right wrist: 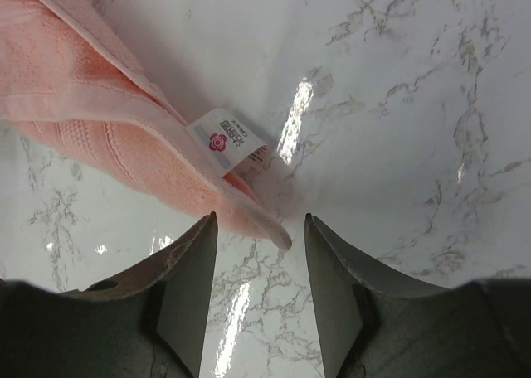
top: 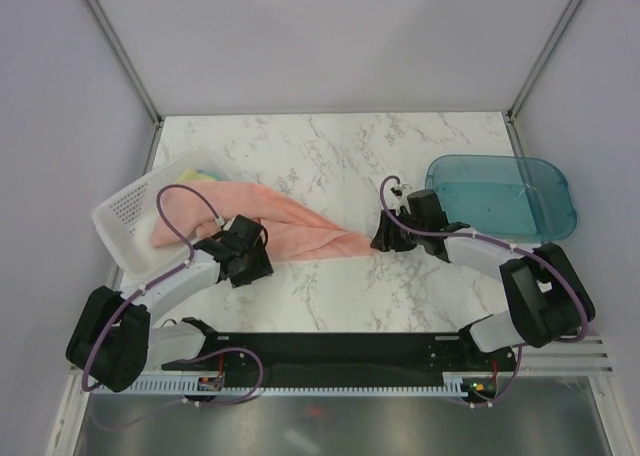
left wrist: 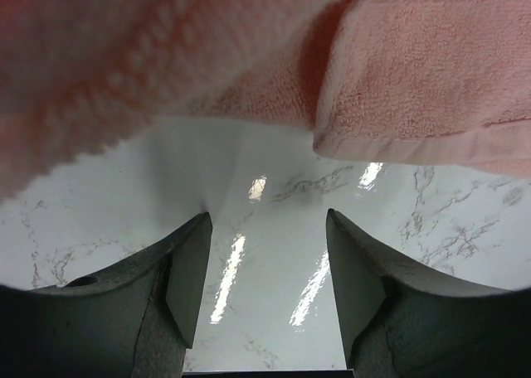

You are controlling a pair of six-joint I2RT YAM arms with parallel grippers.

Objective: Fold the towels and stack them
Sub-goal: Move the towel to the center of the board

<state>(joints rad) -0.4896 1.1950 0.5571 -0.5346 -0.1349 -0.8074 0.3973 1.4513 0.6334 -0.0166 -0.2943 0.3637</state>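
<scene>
A salmon-pink towel [top: 290,221] lies stretched across the marble, from the white basket [top: 125,221] at the left to a pointed corner near mid-table. My left gripper [top: 252,244] sits at the towel's near edge. In the left wrist view it [left wrist: 265,216] is open over bare marble, with pink folds [left wrist: 415,71] just ahead. My right gripper [top: 385,238] is at the towel's pointed corner. In the right wrist view it [right wrist: 259,218] is open, and the corner tip [right wrist: 278,235] reaches in between the fingertips, unclamped. A white tag [right wrist: 226,142] shows on the corner. A pale-yellow-and-teal towel [top: 195,176] peeks from the basket.
A teal translucent tray [top: 500,196] stands at the right, behind my right arm. The basket is tilted at the table's left edge. Bare marble stretches behind the towel and between the two arms.
</scene>
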